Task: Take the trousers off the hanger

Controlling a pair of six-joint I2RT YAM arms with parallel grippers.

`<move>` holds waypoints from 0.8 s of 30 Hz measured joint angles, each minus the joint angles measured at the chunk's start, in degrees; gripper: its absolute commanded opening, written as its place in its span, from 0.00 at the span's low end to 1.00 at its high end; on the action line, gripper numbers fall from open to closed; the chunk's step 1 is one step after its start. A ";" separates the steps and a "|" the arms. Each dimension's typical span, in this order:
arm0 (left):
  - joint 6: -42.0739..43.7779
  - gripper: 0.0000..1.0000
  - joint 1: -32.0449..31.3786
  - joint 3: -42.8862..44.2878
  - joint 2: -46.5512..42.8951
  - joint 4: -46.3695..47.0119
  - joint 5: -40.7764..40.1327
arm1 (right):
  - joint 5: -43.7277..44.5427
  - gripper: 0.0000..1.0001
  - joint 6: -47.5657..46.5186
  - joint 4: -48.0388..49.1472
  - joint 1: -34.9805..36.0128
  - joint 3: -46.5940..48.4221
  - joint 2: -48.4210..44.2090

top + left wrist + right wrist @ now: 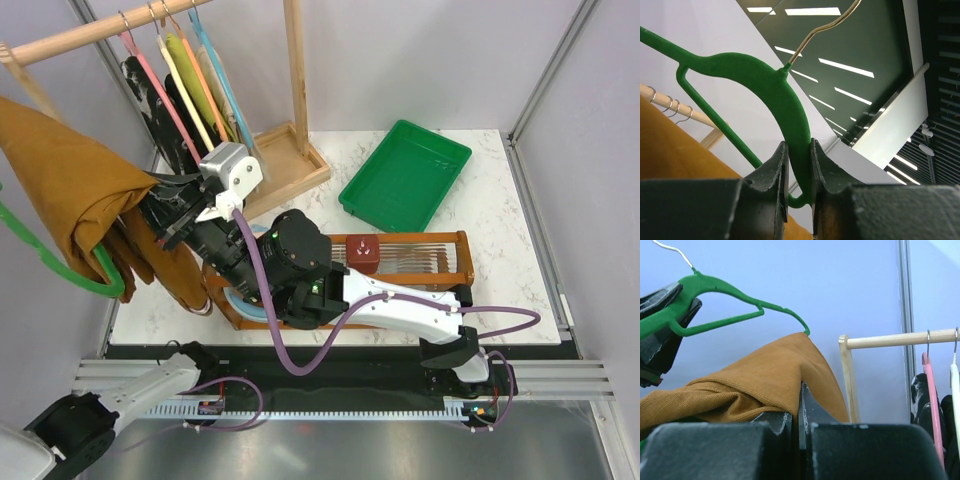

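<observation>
The rust-brown trousers [70, 175] hang bunched over the thin green hanger [60, 268] at the far left, held up in the air. In the left wrist view my left gripper [799, 167] is shut on the hanger [765, 80] just below its metal hook, with the trousers [670, 160] beneath. The left gripper itself lies outside the top view. My right gripper [800, 390] is shut on a fold of the trousers [760, 375]. It meets the cloth's right side in the top view [160, 200]. The hanger [715, 287] rises above the cloth.
A wooden rail [100, 30] carries pink [150, 85], yellow, orange and blue hangers and a black garment [160, 115] just behind the right arm. A green tray [405, 175] lies at the back right. A wooden crate [410, 262] stands mid-table.
</observation>
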 measured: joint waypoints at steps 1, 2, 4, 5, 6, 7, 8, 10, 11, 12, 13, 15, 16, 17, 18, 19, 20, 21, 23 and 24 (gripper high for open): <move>0.00 0.02 -0.35 -0.11 -0.37 -0.37 -0.39 | 0.15 0.00 0.00 0.28 0.00 0.00 0.00; 0.00 0.02 -0.63 -0.15 -0.66 -0.68 -0.83 | 0.17 0.01 0.00 0.35 0.00 0.00 0.00; 0.00 0.02 -1.20 0.13 -0.79 -1.01 -1.29 | 0.17 0.00 0.02 0.28 0.00 0.00 0.00; 0.02 0.02 -1.53 0.66 -0.63 -1.40 -1.46 | 0.15 0.00 0.02 0.20 0.00 0.00 0.00; 0.07 0.02 -1.88 1.16 -0.48 -1.75 -1.75 | 0.15 0.00 0.02 0.13 0.00 0.00 0.00; 0.15 0.02 -2.19 1.60 -0.35 -1.92 -2.19 | 0.15 0.00 0.04 0.09 0.00 -0.02 0.00; 0.20 0.02 -2.58 2.05 -0.20 -1.99 -2.75 | 0.11 0.00 0.04 0.07 0.00 -0.02 0.00; 0.22 0.02 -3.48 2.56 -0.20 -2.05 -3.74 | -0.04 0.00 0.04 0.04 0.02 -0.02 0.00; 0.22 0.02 -3.96 2.73 -0.20 -2.05 -4.15 | -0.11 0.00 0.02 0.02 0.07 -0.02 0.00; 0.20 0.02 -4.31 2.86 -0.20 -2.05 -4.46 | -0.13 0.00 -0.02 0.00 0.11 -0.02 0.00; 0.20 0.02 -4.81 2.93 -0.20 -2.05 -4.87 | -0.20 0.00 -0.04 -0.04 0.13 -0.02 0.00; 0.17 0.02 -5.46 2.93 -0.20 -2.05 -5.57 | -0.35 0.02 -0.07 -0.02 0.13 -0.44 -0.11; 0.15 0.02 -5.66 2.93 -0.17 -2.05 -5.70 | -0.48 0.06 -0.04 0.02 0.13 -0.92 -0.24; 0.15 0.02 -5.86 3.04 -0.07 -2.01 -5.86 | -0.68 0.14 0.00 0.02 0.13 -1.49 -0.46; 0.15 0.02 -5.97 3.10 0.02 -1.99 -5.90 | -1.05 0.18 0.26 -0.07 0.13 -2.19 -0.68; 0.15 0.02 -6.14 3.54 0.28 -1.97 -6.12 | -1.42 0.24 0.61 -0.22 0.13 -2.82 -0.87; 0.15 0.02 -6.27 4.22 0.76 -1.79 -6.29 | -1.84 0.27 0.94 -0.55 0.15 -3.30 -0.98; 0.15 0.02 -6.38 4.72 1.11 -1.62 -6.47 | -2.32 0.30 1.29 -0.85 0.20 -3.74 -1.11; 0.15 0.02 -6.75 5.64 1.73 -1.14 -6.86 | -3.15 0.36 1.79 -1.60 0.35 -4.98 -1.70; 0.15 0.02 -6.99 5.86 1.92 -0.76 -7.04 | -3.61 0.39 2.05 -2.14 0.39 -5.79 -2.12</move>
